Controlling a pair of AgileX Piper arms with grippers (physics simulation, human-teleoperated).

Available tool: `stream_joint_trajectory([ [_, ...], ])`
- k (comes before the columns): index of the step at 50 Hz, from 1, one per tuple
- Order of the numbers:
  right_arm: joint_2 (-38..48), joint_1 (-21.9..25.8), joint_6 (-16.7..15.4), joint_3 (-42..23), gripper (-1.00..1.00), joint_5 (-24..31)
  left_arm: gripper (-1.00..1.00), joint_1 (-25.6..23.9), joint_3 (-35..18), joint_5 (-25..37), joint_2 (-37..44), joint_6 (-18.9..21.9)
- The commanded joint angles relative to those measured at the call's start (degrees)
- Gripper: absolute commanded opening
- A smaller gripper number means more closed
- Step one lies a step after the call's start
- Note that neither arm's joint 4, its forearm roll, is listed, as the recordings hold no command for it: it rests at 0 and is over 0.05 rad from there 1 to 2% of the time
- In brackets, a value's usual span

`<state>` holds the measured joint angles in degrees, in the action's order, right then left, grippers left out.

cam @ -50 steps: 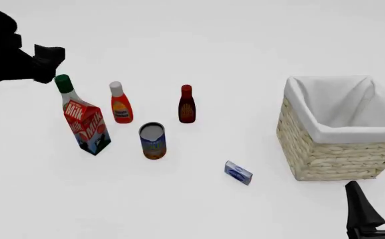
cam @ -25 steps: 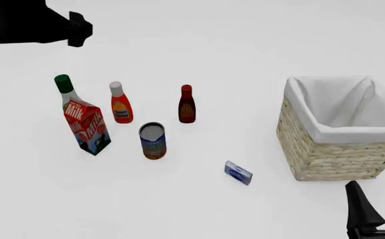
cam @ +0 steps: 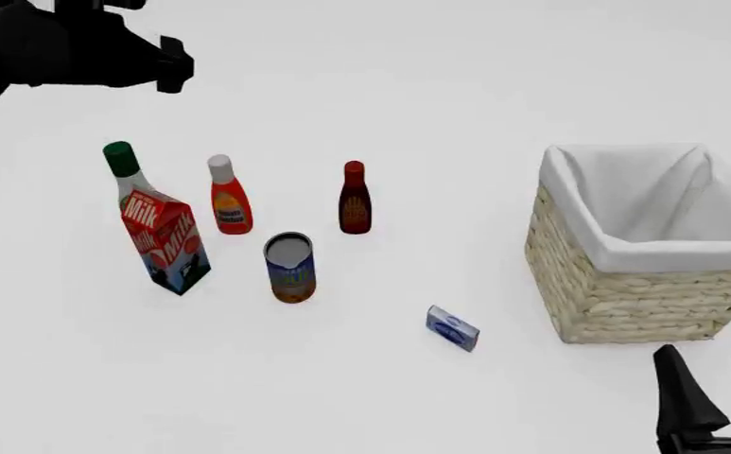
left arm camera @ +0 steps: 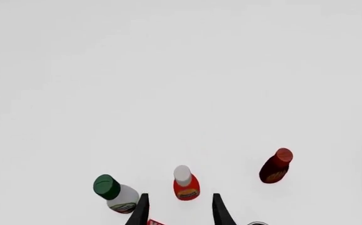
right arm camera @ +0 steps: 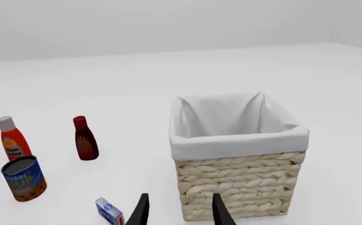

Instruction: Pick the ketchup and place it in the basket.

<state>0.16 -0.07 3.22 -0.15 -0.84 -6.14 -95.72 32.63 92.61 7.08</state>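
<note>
Two bottles could be mistaken for each other on this worktop (cam: pixel 378 397), so I fix on the ketchup (cam: pixel 229 199): red-orange body, tall pale cap, orange-yellow label. It stands upright, just beside the milk carton (cam: pixel 164 239) on the side toward the basket (cam: pixel 649 284), with the dark maroon bottle (cam: pixel 355 199) next along that way and the can (cam: pixel 289 268) nearer to me. The basket is well apart from the ketchup, with open worktop between them.

My left jaws (left arm camera: pixel 179 213) hang high above the ketchup, spread wider than the bottle and holding nothing; through them I look down on its cap. My right jaws (right arm camera: pixel 177 211) wait parted and empty by the basket's near side.

I judge the bottle light, a squeezable plastic that gives under pressure, smooth and likely slick. The cap is narrow and would pivot in my grip. I would close on the broad body at the label, low enough to keep it from swinging, and squeeze gently. The green-capped bottle (left arm camera: pixel 114 193) behind the carton looks close to the ketchup, though how much clearance it leaves I cannot tell.
</note>
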Motion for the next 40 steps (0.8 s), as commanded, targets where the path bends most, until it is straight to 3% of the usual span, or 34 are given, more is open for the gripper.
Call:
stream_joint_trajectory([
  [1,0.16,0.1,0.14,0.04,1.0,0.23,1.0,0.42,-1.13,-0.97,3.11,-0.43],
  [40,1.11,-0.18,0.09,0.13,1.0,0.56,1.0,0.59,-4.94,-5.65,14.33,-1.82],
])
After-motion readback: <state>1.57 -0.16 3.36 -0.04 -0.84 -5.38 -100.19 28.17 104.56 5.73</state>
